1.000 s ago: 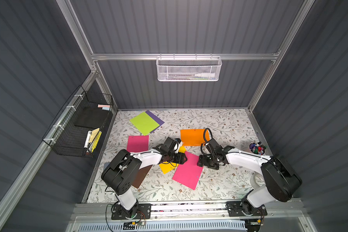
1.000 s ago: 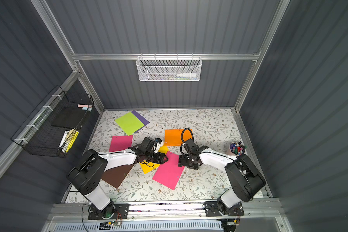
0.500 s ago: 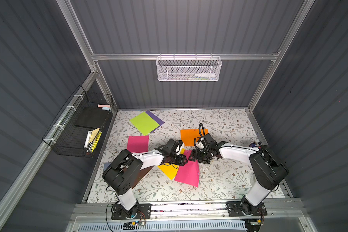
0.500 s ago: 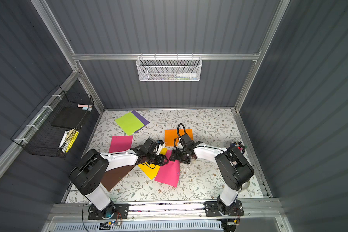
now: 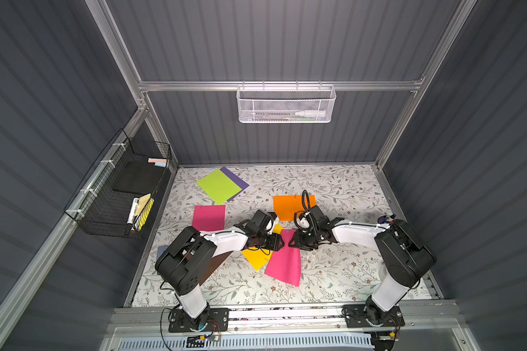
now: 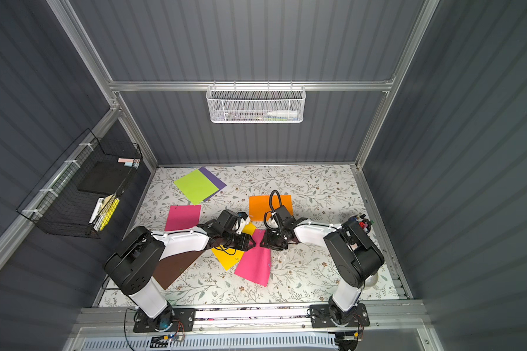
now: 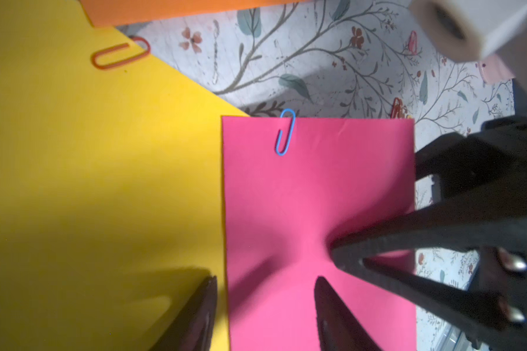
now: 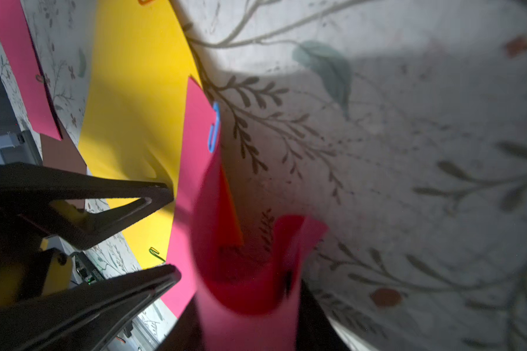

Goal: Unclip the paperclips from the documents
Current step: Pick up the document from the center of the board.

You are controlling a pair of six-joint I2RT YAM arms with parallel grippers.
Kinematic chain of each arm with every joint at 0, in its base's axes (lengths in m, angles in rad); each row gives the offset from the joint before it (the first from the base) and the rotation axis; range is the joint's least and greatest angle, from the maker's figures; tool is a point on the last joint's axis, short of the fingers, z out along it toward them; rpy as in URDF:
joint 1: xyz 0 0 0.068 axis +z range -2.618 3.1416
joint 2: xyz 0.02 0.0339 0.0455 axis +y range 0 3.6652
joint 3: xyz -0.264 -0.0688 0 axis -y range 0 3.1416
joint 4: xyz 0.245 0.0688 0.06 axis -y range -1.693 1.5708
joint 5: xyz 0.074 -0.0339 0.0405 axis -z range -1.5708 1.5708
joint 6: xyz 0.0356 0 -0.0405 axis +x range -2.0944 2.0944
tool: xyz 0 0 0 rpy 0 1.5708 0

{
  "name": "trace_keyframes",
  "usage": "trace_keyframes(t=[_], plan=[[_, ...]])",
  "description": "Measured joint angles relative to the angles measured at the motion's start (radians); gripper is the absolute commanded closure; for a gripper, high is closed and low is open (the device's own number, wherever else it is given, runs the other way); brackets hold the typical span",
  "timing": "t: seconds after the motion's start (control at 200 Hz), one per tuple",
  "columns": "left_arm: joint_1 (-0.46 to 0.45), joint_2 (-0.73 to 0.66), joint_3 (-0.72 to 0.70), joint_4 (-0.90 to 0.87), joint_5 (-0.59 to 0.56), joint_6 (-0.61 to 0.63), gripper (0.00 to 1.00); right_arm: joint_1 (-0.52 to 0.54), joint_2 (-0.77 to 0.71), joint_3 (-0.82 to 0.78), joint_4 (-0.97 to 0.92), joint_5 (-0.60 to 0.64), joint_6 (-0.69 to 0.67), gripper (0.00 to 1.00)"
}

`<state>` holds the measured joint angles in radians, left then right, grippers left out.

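- Two white-and-black robot arms meet tip to tip low over a floral-patterned tabletop [image 5: 332, 188] scattered with coloured paper sheets
- The left gripper [image 7: 265, 282] has its two black fingers standing well apart with nothing held between them
- One of its fingertips is over a plain yellow rectangular paper sheet [image 7: 104, 170] and the other is over a magenta pink rectangular paper sheet [image 7: 310, 188] that overlaps the yellow one
- The right gripper [image 5: 291, 243] faces the left one, and in both top views their tips are just beside each other
- Its jaws are narrow around a raised curl of the same pink sheet, and the paper puckers at its fingertip
- That view is blurred, so I cannot tell whether the paper is firmly clamped
- A small blue bent-wire paperclip [image 7: 285, 132] is clipped on the pink sheet's short edge, straight ahead of the left gripper's fingertips and near the right gripper's
- An orange-red wire paperclip [image 7: 120, 54] is clipped on the yellow sheet's edge, farther ahead of the left gripper, just beside a bright orange paper sheet [image 5: 286, 206]
- A green wire paperclip [image 8: 155, 253] sits on the yellow sheet close to the left gripper's fingers
- A pink wire paperclip [image 7: 412, 42] lies loose on the tabletop beyond the blue one
- A second magenta pink sheet [image 5: 209, 216] lies behind the left gripper, beside its arm
- A brown paper sheet [image 6: 177, 264] lies partly under the left arm
- A lime green paper sheet [image 5: 218, 185] lies on a purple paper sheet [image 5: 237, 179], well apart from both grippers
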<state>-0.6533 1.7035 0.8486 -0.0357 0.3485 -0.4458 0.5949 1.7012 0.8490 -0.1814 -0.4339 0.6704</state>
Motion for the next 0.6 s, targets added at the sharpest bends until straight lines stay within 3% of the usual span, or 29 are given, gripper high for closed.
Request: trace_keyframes(t=[0.275, 0.6], plan=[[0.006, -0.154, 0.000, -0.027, 0.010, -0.045, 0.20, -0.029, -0.097, -0.040, 0.010, -0.035, -0.016, 0.70], [0.135, -0.224, -0.063, 0.149, 0.197, -0.048, 0.16, -0.066, -0.241, -0.029, 0.007, -0.151, -0.059, 0.72]])
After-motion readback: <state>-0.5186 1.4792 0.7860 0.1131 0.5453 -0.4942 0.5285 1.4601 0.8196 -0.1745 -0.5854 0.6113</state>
